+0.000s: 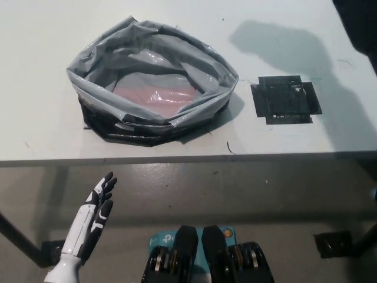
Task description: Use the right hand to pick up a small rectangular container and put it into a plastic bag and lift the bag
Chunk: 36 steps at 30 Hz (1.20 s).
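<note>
Container not visible. One plastic bag (152, 88), mouth open, pink lining inside, sits on white table (41, 35), up and right of left hand (97, 209). Left hand below table edge, fingers spread, empty. Right arm (359, 23) at far corner; hand hidden, state unknown. One black tape square (285, 99) beside bag. No readable writing.

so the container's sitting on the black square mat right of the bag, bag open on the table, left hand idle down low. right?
Not quite. In the head view the black square mat is bare; the container isn't in view at all. Only a dark bit of the right arm shows at the top right corner, with its shadow on the table. The bag is open, and the left hand is idle down low.
</note>
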Available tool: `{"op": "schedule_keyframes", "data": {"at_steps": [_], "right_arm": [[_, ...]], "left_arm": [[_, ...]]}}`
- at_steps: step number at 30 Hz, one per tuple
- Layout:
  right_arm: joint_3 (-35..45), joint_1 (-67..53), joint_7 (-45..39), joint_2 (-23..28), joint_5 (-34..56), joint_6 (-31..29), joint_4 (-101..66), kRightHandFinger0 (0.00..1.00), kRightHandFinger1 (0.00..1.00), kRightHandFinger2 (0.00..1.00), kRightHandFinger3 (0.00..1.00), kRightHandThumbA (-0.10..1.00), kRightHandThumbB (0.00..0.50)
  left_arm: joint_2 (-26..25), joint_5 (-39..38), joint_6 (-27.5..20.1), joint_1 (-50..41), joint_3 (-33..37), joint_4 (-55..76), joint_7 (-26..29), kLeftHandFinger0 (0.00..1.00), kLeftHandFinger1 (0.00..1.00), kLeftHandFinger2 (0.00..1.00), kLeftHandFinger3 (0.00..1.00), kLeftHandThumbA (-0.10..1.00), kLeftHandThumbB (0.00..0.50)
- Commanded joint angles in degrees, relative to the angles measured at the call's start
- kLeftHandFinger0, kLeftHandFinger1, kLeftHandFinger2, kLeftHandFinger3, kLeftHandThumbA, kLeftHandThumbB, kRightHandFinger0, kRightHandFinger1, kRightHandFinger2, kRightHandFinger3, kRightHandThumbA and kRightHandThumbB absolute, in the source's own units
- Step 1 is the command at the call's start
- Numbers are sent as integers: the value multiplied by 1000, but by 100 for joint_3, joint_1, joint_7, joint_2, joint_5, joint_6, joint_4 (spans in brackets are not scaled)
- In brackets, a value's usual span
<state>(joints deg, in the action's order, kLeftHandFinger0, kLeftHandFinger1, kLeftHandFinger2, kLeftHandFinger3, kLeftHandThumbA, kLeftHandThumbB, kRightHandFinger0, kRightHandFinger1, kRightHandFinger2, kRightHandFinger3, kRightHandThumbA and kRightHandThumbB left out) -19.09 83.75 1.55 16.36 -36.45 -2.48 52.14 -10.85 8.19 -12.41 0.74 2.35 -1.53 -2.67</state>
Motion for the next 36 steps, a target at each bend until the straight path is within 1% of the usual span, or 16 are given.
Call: {"op": "schedule_keyframes", "data": {"at_steps": [1, 2, 5, 6, 9, 14, 15, 18, 20, 21, 23, 25, 30, 32, 34, 36], "right_arm": [[-108, 336, 243, -373, -57, -17, -202, 0, 337, 756, 948, -100, 210], [-142, 313, 188, -441, -64, 26, -218, 8, 354, 748, 890, -100, 263], [-236, 282, 377, -705, -82, -169, -56, 0, 271, 675, 760, -100, 245], [-242, 268, 420, -757, -69, -218, -16, 0, 276, 673, 759, -100, 233], [-289, 245, 366, -1037, -25, -83, 158, 0, 272, 675, 746, -100, 269], [-407, 117, 433, -1299, -101, 10, 241, 0, 211, 661, 676, -100, 259], [-471, 56, 471, -1382, -125, -53, 292, 0, 235, 705, 692, -100, 243], [-579, -21, 635, -1501, -185, -176, 419, 0, 262, 735, 711, -100, 240], [-613, -68, 644, -1604, -152, -180, 486, 0, 297, 753, 696, -100, 222], [-578, -103, 505, -1644, -63, -129, 457, 0, 351, 808, 784, -100, 200], [-570, -212, 361, -1706, -8, 25, 377, 0, 388, 844, 852, -100, 206], [-604, -315, 549, -1741, -69, -54, 445, 0, 399, 841, 842, -100, 220], [-699, -362, 654, -1749, -130, -217, 673, 0, 420, 858, 829, -100, 189], [-752, -538, 600, -1761, -155, -95, 565, 0, 481, 931, 889, -100, 176], [-741, -710, 607, -1769, -125, -50, 482, 0, 484, 935, 900, -100, 185], [-734, -883, 567, -1757, -86, -78, 450, 0, 461, 907, 953, -100, 180]], "left_arm": [[-56, 25, -177, -1, 10, 131, -35, 1000, 1000, 1000, 1000, 1000, 256], [-50, 37, -193, -28, 18, 146, -30, 1000, 1000, 1000, 1000, 1000, 255], [-72, 38, -246, 28, 27, 117, -44, 1000, 1000, 1000, 1000, 1000, 250], [-74, 39, -265, 31, 28, 110, -43, 1000, 1000, 1000, 1000, 1000, 243], [-56, 22, -239, 50, 36, 114, -52, 1000, 1000, 1000, 1000, 1000, 264], [-15, 50, -256, 152, 106, 48, -74, 1000, 1000, 1000, 1000, 1000, 274], [-17, -4, -254, 143, 112, 48, -100, 1000, 1000, 1000, 1000, 1000, 278], [-23, -51, -243, 120, 114, 65, -121, 1000, 1000, 1000, 1000, 1000, 275], [-20, -6, -186, 148, 110, 88, -104, 1000, 1000, 1000, 1000, 1000, 264], [-22, 29, -120, 172, 103, 109, -94, 1000, 1000, 1000, 1000, 1000, 280], [-19, 59, -108, 137, 102, 141, -81, 1000, 1000, 1000, 1000, 1000, 291], [-18, 61, -154, 153, 106, 125, -86, 1000, 1000, 1000, 1000, 1000, 289], [-31, -5, -7, 228, 74, 179, -122, 1000, 1000, 1000, 1000, 1000, 295], [-65, 78, -84, 208, 73, 153, -97, 1000, 1000, 1000, 1000, 1000, 287], [-55, 68, -72, 148, 84, 178, -114, 1000, 1000, 1000, 1000, 1000, 280], [-57, 49, -59, 141, 100, 198, -143, 1000, 1000, 1000, 1000, 1000, 258]]}}
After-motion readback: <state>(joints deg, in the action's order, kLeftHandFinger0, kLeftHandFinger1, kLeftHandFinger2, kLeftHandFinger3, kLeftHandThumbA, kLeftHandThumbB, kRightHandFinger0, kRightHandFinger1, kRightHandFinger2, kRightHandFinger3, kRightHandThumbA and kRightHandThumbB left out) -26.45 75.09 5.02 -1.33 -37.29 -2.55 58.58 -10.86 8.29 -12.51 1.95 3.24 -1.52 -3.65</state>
